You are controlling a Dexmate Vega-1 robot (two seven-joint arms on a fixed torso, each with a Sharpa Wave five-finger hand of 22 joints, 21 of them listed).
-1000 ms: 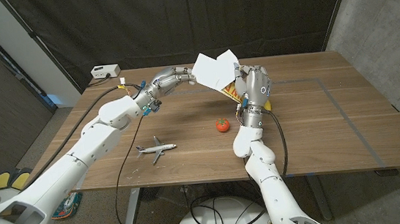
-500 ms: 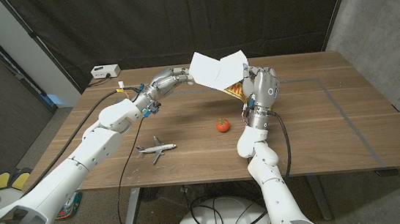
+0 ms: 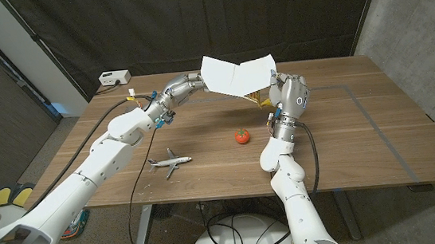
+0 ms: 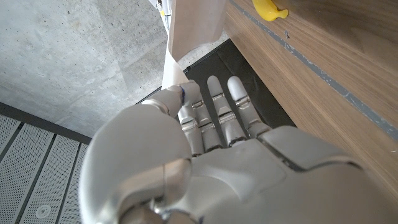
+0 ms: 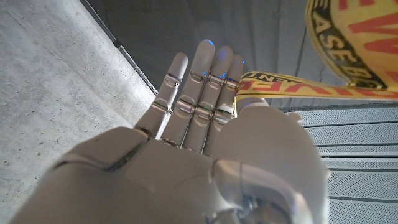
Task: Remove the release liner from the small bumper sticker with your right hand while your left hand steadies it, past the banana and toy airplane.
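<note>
Lying nearest the front edge of the wooden bench (image 3: 363,136), left of centre in the head view, is a small white toy airplane (image 3: 169,161). A little farther back and to its right, close to the middle of the frame, sits a small red fruit with a green top (image 3: 241,136), well apart from the airplane.

Beyond these, both arms rise off the bench toward the upper middle of the frame. The right hand (image 3: 288,95) stands upright just right of centre, its back turned to the head camera. In the right wrist view, the hand's (image 5: 205,124) fingers reach out nearly straight and close together, and a yellow strip with red and black lettering (image 5: 348,43) runs beside them. It appears to have hold of the strip, though the exact contact is hidden.

The left hand (image 3: 184,86) comes in from the upper left of centre, fingers extended toward the sheet. In the left wrist view, that hand's (image 4: 205,137) fingers lie straight, with a pale sheet edge (image 4: 186,37) caught at their tips, so it holds the paper.

Between the two hands, raised above the bench, hangs the white liner (image 3: 235,74), folded into a shallow V, with the yellow printed sticker (image 3: 257,97) showing beneath its right half, next to the right hand.

Near the middle of the bench, the left wrist view shows a yellow banana (image 4: 268,9). In the head view's upper left, a small white box (image 3: 114,77) sits on the far corner.
</note>
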